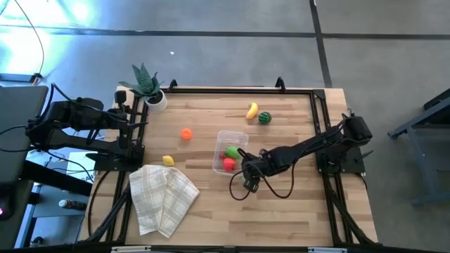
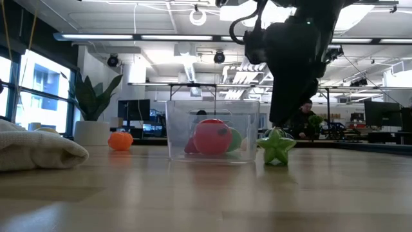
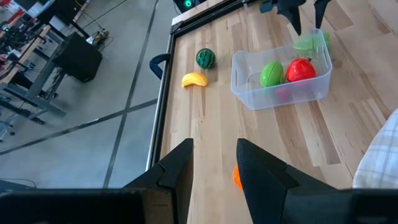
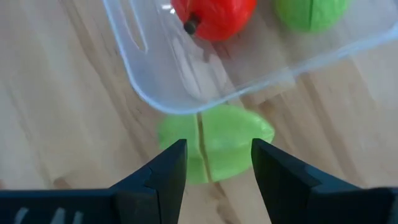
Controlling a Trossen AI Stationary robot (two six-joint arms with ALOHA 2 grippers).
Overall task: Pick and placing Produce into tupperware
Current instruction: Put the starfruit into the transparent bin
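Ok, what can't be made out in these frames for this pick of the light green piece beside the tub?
- High view: the light green star fruit is hidden under the right gripper.
- Right wrist view: whether the fingers touch it is unclear; the tupperware overlaps its far edge.
- Low view: the red piece and green piece blur through the wall.
- Left gripper: an orange piece is mostly hidden behind its fingers.

One clear tub (image 1: 230, 138), three pieces inside it: one red (image 1: 229, 164), one green (image 1: 232, 152), one dark pink. One light green star piece (image 2: 276, 146) just outside. Four more on the table: orange (image 1: 185, 133), yellow lemon (image 1: 168, 161), banana (image 1: 252, 110), striped melon (image 1: 264, 118). One plant (image 1: 146, 83), one cloth (image 1: 163, 197).
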